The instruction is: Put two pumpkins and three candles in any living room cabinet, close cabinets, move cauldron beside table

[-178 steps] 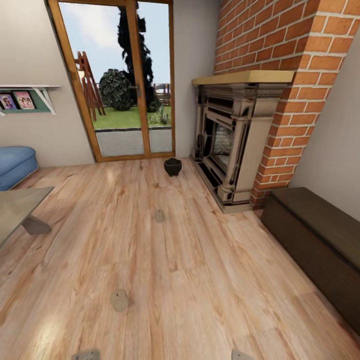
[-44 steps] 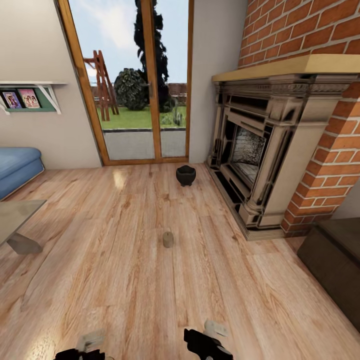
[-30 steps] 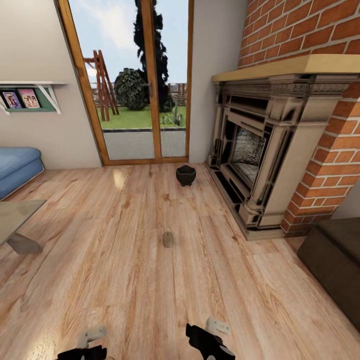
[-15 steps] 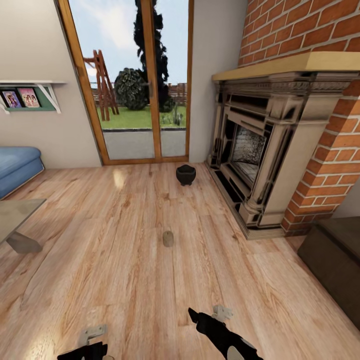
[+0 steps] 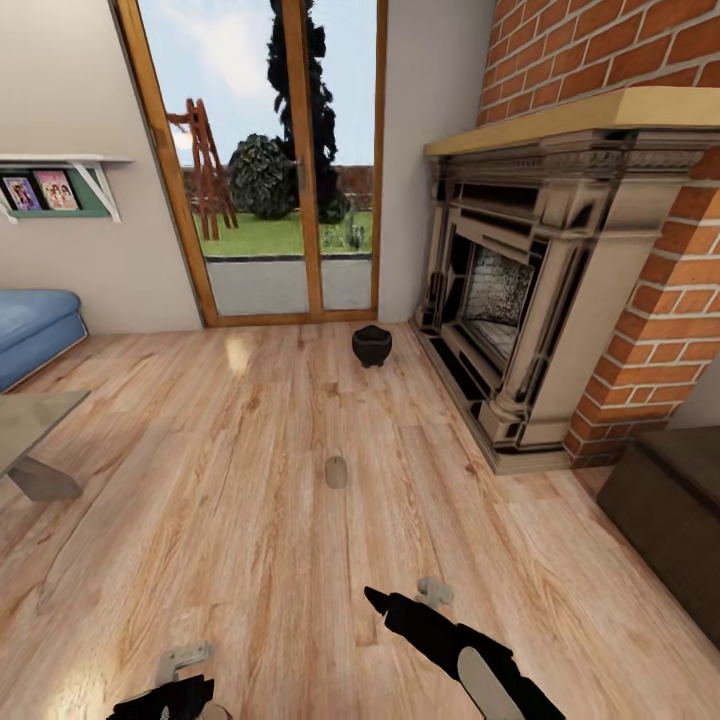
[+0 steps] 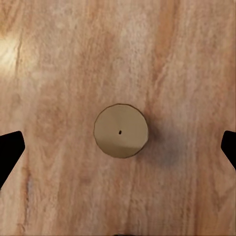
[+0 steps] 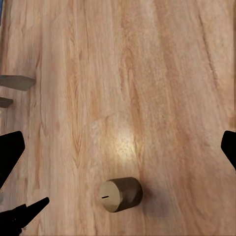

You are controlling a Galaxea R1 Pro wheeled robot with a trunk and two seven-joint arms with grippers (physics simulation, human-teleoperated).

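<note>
Two grippers sit low in my head view, both over bare plank floor [image 5: 250, 520]. My right gripper [image 5: 405, 597] reaches forward on its black arm, its fingers spread wide and holding nothing; through its wrist camera I see a candle [image 7: 120, 194] standing on the boards between the dark fingertips at the frame edges. My left gripper [image 5: 180, 672] hangs near the bottom edge, also wide open and empty, and its wrist camera looks straight down on the round top of the same candle [image 6: 120, 131], untouched, with the wick a small dot in the middle.

Further out, a second candle [image 5: 336, 472] stands alone in the middle of the floor. Beyond it the cauldron [image 5: 371, 346] rests on the boards near the glass door [image 5: 270, 160], just beside the fireplace [image 5: 520, 290] and its brick chimney [image 5: 640, 60]. The table [image 5: 30, 425] shows one corner and a grey leg at the left, well apart from the cauldron. A blue sofa [image 5: 30, 325] sits behind it under a wall shelf [image 5: 60, 185]. The cabinet [image 5: 670, 520], dark and shut, is at the right past the hearth.
</note>
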